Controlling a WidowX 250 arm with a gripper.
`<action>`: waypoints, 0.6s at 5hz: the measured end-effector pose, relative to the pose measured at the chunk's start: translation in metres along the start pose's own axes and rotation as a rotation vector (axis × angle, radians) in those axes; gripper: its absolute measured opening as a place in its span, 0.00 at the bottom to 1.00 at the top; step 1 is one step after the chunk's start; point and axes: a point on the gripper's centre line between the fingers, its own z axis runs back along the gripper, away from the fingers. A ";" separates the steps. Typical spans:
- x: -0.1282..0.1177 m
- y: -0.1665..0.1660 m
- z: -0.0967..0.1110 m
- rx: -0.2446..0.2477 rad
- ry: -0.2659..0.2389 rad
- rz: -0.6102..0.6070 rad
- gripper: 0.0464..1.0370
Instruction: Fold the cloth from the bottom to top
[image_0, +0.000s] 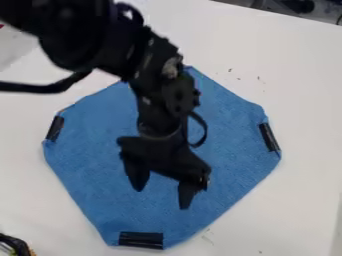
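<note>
Cloth (230, 145): spread out blue and unfolded on the worktop, under the claw.
Claw (161, 196): open, fingers well apart and pointing down, gripping nothing; hanging over the cloth's lower middle, short of the cloth's bottom edge.
Arm (160, 85): crossing the cloth's top edge, hiding part of that end.
Bottom strip (141, 240): black, fixed along the cloth's blunt bottom end; probably the best place to grip. Could slip free during the lift if pinched too shallowly. Could slide toward the arm or ruck up if pressed too hard while closing.
Side strips (55, 128) (269, 137): black, one at each side of the cloth. Could skew the fold if dragged unevenly, most likely from a grip off to one side of the bottom end.
Worktop (294, 65): pale, scattered with crumbs (258, 77) beyond the cloth's upper right. Could let the whole cloth skid upward instead of folding, given a low, flat pull.
</note>
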 end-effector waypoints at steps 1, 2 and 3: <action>-0.011 -0.003 -0.003 0.001 0.023 -0.022 0.96; -0.018 -0.005 -0.007 -0.004 0.029 -0.057 0.96; -0.038 -0.011 -0.018 -0.019 -0.001 -0.041 0.96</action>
